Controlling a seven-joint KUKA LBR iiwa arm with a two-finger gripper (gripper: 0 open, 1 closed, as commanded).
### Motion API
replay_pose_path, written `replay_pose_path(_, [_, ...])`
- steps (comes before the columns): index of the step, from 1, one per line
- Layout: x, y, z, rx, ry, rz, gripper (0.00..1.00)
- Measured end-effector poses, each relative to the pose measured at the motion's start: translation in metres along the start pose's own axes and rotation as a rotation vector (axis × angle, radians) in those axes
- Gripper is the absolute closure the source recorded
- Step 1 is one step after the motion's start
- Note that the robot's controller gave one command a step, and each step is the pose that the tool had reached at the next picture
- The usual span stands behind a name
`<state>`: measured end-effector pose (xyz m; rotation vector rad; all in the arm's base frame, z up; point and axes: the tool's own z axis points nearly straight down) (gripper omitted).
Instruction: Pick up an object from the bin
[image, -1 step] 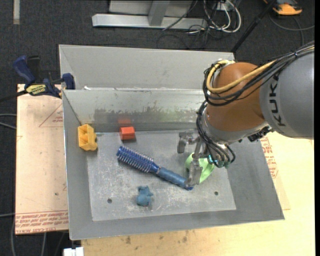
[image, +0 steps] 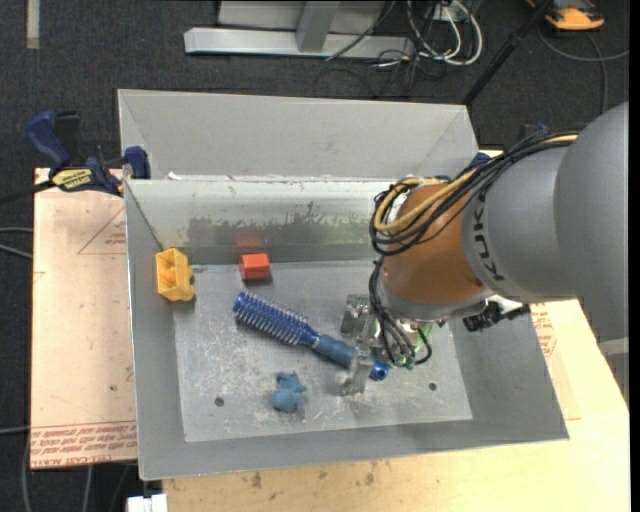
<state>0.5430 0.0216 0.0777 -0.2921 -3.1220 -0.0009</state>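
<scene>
Hovering low in bin (image: 440, 400), gripper (image: 356, 350) spread wide, fingers (image: 357, 380) either side of blue hairbrush (image: 275, 322) handle end; blue lump (image: 289, 392) near, orange block (image: 255, 266) well apart

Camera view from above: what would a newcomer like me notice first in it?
The bulky grey arm with its orange wrist cover looms in from the right, its pincer down by the handle of a blue hairbrush lying mid-bin. Bright spots follow: a yellow block at the left wall, an orange-red block near the back wall, a small blue lump in front.
</scene>
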Motion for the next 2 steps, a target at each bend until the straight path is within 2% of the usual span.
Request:
replay_pose_path(1, [-0.001,0.0,-0.003,-0.001,-0.005,0.0,1.0])
replay_pose_path(2, [-0.001,0.004,-0.142,-0.003,-0.015,0.008,1.0])
